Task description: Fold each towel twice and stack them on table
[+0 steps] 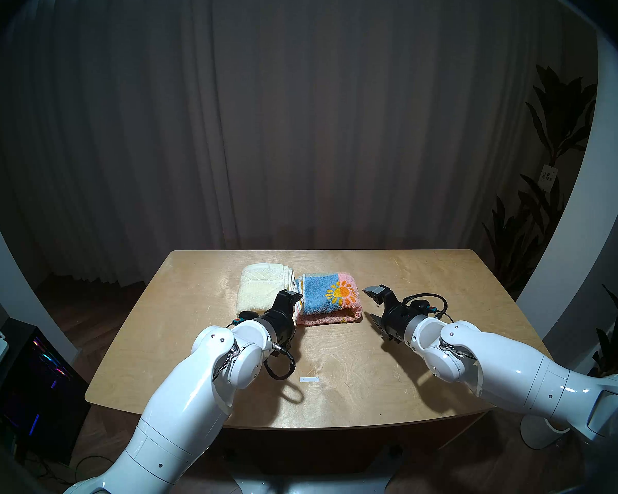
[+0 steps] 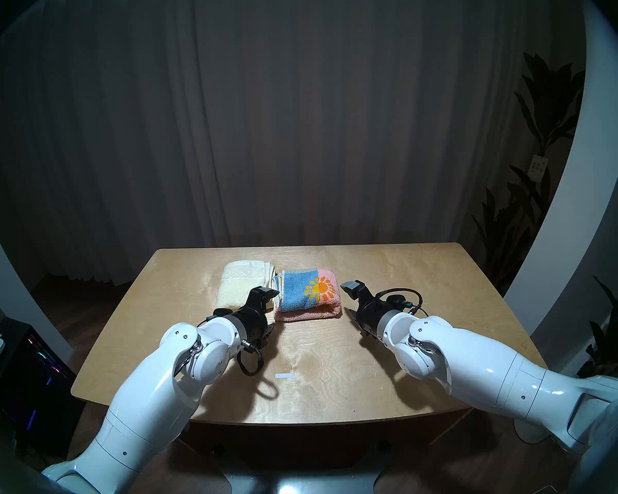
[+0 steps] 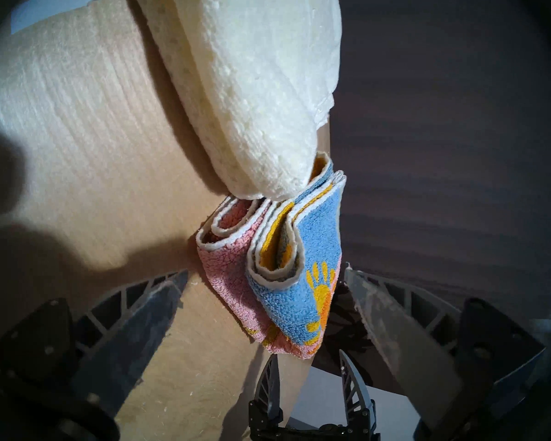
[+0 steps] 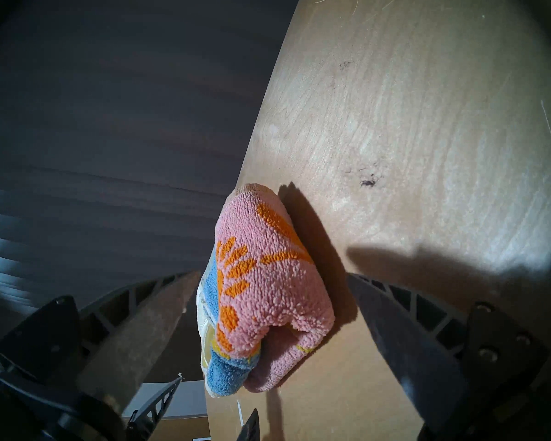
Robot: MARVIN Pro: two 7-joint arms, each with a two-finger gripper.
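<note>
Toward the tabletop's (image 1: pixel 425 358) far edge, the folded sun-print towel (image 1: pixel 330 299) lies touching the cream towel (image 1: pixel 261 286), soft, light and floppy, best gripped at both thick ends by left gripper (image 3: pixel 264 278) and right gripper (image 4: pixel 272 279), jaws wide and empty.
</note>
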